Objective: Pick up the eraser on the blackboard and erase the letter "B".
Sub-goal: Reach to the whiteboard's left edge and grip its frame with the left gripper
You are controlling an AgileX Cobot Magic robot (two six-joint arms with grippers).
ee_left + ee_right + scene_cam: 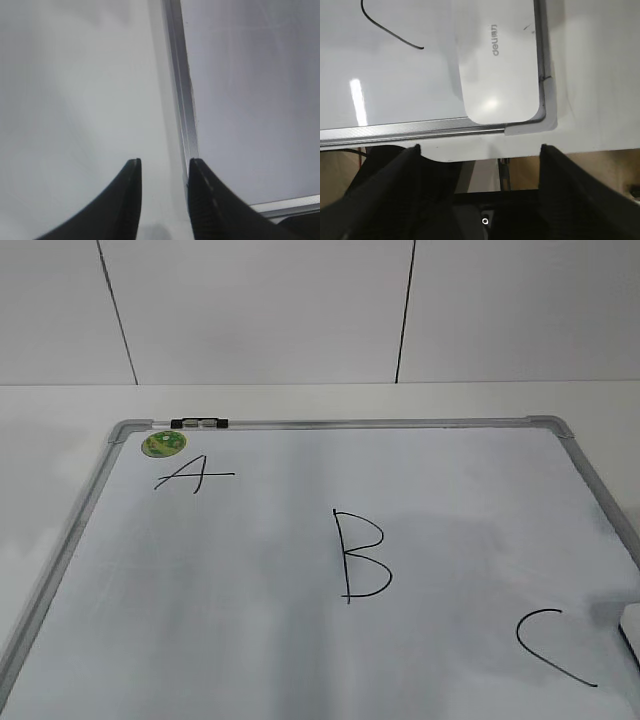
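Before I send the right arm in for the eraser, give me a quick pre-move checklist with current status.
1. Eraser located: ok, lying flat in the blackboard's near right corner, against the frame.
2. Right hand open: ok, fingers wide apart, empty, short of the eraser.
3. Left hand out of the way: ok, open, empty, at the board's left frame edge.
4. Letter "B" intact: ok, mid-board, unerased.
5. Path from eraser to B: not ok, "C" lies between them.
6. Grip room at the eraser's frame side: cannot tell.
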